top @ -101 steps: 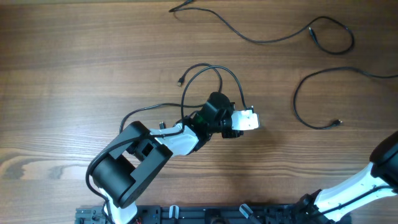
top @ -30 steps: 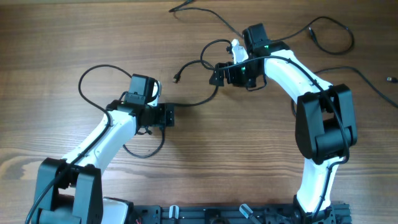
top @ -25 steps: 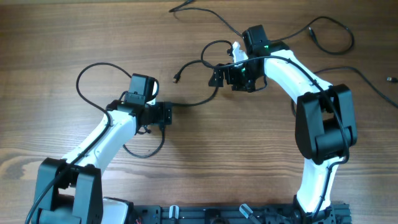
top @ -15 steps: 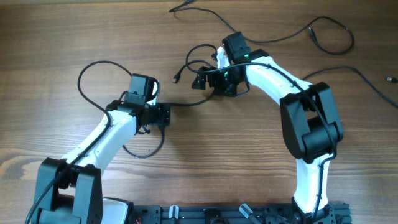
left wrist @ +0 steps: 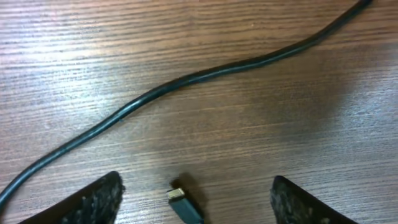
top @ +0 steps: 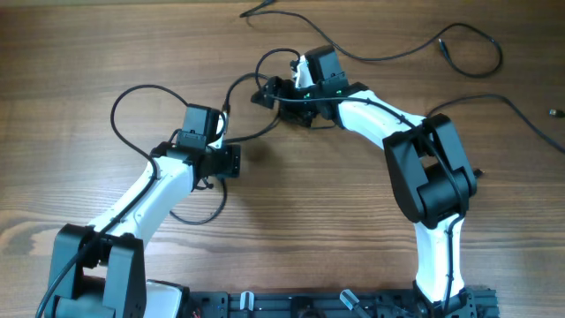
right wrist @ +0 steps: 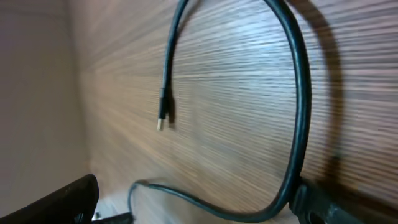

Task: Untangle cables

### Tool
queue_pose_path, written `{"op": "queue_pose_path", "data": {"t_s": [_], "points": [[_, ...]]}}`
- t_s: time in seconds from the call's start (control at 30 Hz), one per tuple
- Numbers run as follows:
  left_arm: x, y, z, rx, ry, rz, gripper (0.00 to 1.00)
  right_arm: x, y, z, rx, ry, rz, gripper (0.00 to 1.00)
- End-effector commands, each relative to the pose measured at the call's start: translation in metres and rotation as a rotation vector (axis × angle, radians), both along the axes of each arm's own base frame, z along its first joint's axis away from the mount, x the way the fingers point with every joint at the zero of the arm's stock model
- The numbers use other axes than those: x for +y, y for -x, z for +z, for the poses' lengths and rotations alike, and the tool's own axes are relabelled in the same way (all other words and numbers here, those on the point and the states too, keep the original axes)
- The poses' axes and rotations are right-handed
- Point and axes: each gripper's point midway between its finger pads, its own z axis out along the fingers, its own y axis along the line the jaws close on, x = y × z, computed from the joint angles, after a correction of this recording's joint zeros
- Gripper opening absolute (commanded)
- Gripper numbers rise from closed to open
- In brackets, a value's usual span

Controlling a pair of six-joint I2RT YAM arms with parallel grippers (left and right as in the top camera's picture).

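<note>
The right tool [top: 268, 94] has swept left, dragging the cable [top: 250, 132] loop along — fingers spread wide, cord against one. The left tool [top: 231, 162], mid-surface, gapes wide over a plug [left wrist: 177, 194]. It looks a light, limp, slippery cord — pinch just behind the plug.

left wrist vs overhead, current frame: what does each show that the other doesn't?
Left wrist only: a connector plug lying on the wood between the fingertips of the open left gripper. The overhead view does not resolve it.
Overhead only: the right gripper and the loose cables along the far side.
Both: the wooden table and a cable strand running past the left gripper.
</note>
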Motion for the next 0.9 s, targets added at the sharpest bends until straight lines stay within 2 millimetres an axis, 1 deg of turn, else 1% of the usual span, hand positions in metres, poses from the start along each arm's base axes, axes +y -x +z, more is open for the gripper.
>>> {"op": "queue_pose_path", "data": {"t_s": [0.0,0.1,0.23,0.33,0.43,0.5,0.57,0.63,0.7,0.77,0.8,0.83,0.87], "points": [[-0.004,-0.001,-0.001,-0.001,0.018,-0.018,0.74,0.004,0.004,-0.007,0.057,-0.022,-0.016,1.00],[-0.017,-0.003,-0.004,0.001,0.082,-0.046,0.73,0.007,-0.001,-0.002,0.044,-0.046,-0.031,1.00],[-0.029,-0.010,-0.018,0.009,0.141,-0.071,0.73,0.017,-0.006,0.016,-0.016,-0.120,0.007,1.00],[-0.036,-0.020,-0.029,-0.005,0.165,-0.081,0.73,0.017,-0.006,0.015,-0.020,-0.118,0.008,1.00],[-0.040,-0.037,-0.034,-0.063,0.175,-0.087,0.74,0.017,-0.006,0.015,-0.019,-0.118,0.008,1.00],[-0.042,-0.044,-0.033,-0.097,0.165,-0.124,0.73,0.017,-0.006,0.015,-0.018,-0.118,0.008,1.00],[-0.049,-0.049,-0.029,-0.148,0.123,-0.244,0.73,0.017,-0.006,0.015,-0.018,-0.118,0.008,1.00],[-0.060,-0.047,-0.025,-0.174,0.091,-0.345,0.74,0.017,-0.006,0.015,-0.017,-0.118,0.008,1.00],[-0.077,-0.044,-0.013,-0.213,0.077,-0.434,0.76,0.017,-0.006,0.015,-0.017,-0.117,0.008,1.00],[-0.087,-0.042,-0.004,-0.243,0.064,-0.477,0.76,0.017,-0.006,0.014,-0.017,-0.115,0.009,1.00],[-0.088,-0.042,-0.001,-0.257,0.053,-0.486,0.77,0.016,-0.006,0.014,-0.020,-0.113,0.010,1.00],[-0.086,-0.046,0.001,-0.271,0.026,-0.475,0.79,0.016,-0.006,0.013,-0.017,-0.109,0.007,1.00],[-0.073,-0.054,0.000,-0.299,-0.076,-0.485,0.82,0.014,-0.006,0.009,-0.009,-0.091,-0.006,1.00]]}}
